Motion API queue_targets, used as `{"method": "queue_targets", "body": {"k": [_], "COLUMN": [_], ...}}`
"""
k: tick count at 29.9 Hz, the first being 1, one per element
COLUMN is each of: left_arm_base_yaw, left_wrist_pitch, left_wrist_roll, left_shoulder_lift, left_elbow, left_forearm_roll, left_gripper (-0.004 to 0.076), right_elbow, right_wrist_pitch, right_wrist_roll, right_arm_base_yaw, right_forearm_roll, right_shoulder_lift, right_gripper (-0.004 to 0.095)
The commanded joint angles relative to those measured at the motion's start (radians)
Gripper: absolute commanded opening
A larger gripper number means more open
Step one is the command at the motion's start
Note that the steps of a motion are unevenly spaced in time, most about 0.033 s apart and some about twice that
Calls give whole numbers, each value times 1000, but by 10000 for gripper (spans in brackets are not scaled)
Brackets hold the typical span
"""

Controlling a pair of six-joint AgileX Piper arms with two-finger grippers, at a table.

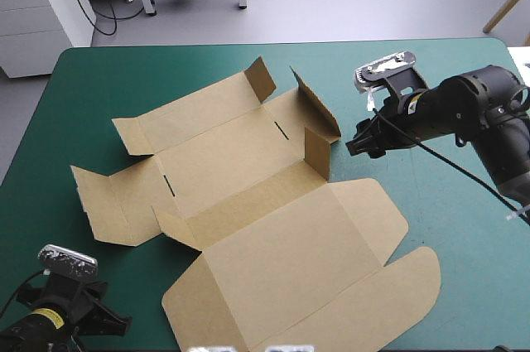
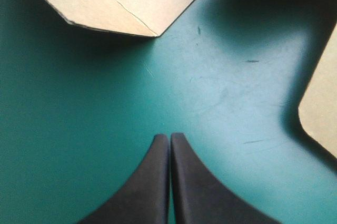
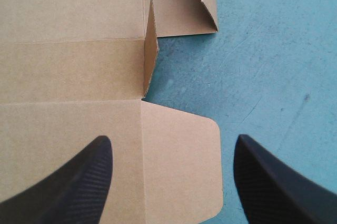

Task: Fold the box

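Right tool [image 3: 172, 139] agape over box [image 3: 68, 66]

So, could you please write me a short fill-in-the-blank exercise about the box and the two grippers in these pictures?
1. The black fingers of the left gripper are ____ over the bare teal-green cover.
2. The fingers of the right gripper stand ____, and a rounded flap of the box shows between them.
3. The board of the box is ____ in colour.

Missing words: shut; open; brown.
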Motion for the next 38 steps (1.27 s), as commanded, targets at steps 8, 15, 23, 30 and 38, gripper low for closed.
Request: {"method": "queue_targets", "body": {"k": [8, 15, 23, 30, 38], "left_arm_base_yaw": [2, 2, 2, 2, 2], "left_wrist_pitch": [-45, -45, -45, -45, -45], "left_wrist_roll": [-3, -3, -3, -3, -3], "left_shoulder_lift": [9, 9, 9, 9, 9], "left_elbow": [-23, -23, -23, -23, -23], "left_forearm_roll": [-13, -13, 7, 11, 11], "left_gripper": [-10, -10, -10, -10, -10], "right_elbow": [-25, -25, -25, -25, -25], "right_wrist_pitch": [-93, -162, -246, -295, -288], "right_wrist_roll": [-4, -87, -166, -213, -234], "right_arm_base_yaw": [1, 1, 1, 1, 1], "right_forearm_roll": [72, 97, 160, 199, 242], "right_shoulder_lift": [-19, 54, 195, 315, 415], "right_gripper": [617, 617, 616, 607, 590]}}
